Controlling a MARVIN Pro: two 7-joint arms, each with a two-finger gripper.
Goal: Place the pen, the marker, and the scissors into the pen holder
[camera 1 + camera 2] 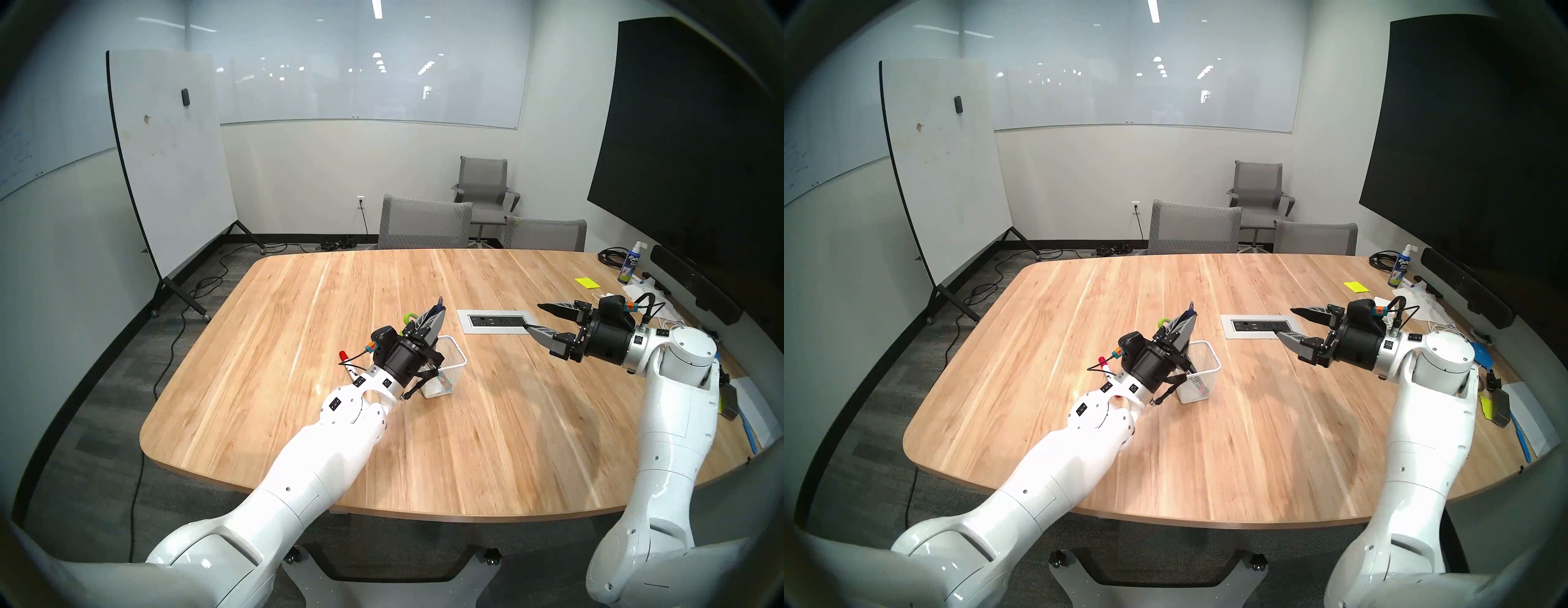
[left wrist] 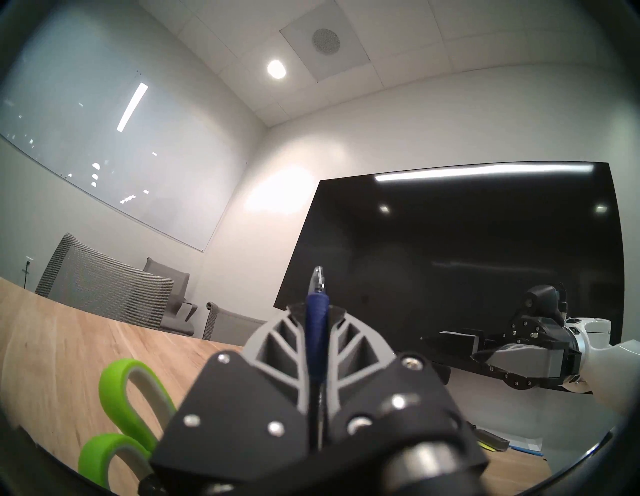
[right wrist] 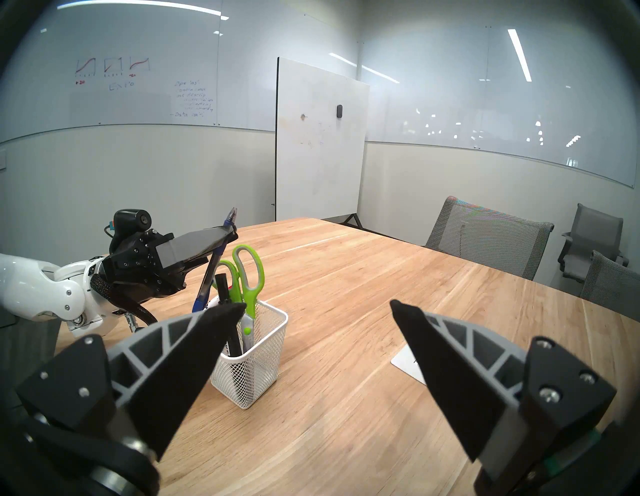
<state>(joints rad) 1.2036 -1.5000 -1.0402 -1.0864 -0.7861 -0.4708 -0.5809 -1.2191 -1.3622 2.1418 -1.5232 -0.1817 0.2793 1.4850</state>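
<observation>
My left gripper (image 1: 439, 312) is shut on the slim blue pen (image 3: 211, 277), which it holds steeply tilted with the tip up beside the white mesh pen holder (image 3: 256, 363). The pen's lower end comes down near the holder's rim, where my right finger hides it in the right wrist view. The green-handled scissors (image 3: 247, 273) and a black marker (image 3: 225, 294) stand in the holder. My right gripper (image 1: 535, 317) hangs open and holds nothing, to the right of the holder above the table. A white marker with a red end (image 1: 343, 354) lies on the table under my left wrist.
A power socket panel (image 1: 494, 321) is set into the wooden table (image 1: 297, 424) between the holder and my right gripper. A spray bottle (image 1: 628, 267), yellow sticky notes (image 1: 585, 282), cables and papers crowd the right edge. Grey chairs (image 1: 424, 225) stand at the far side.
</observation>
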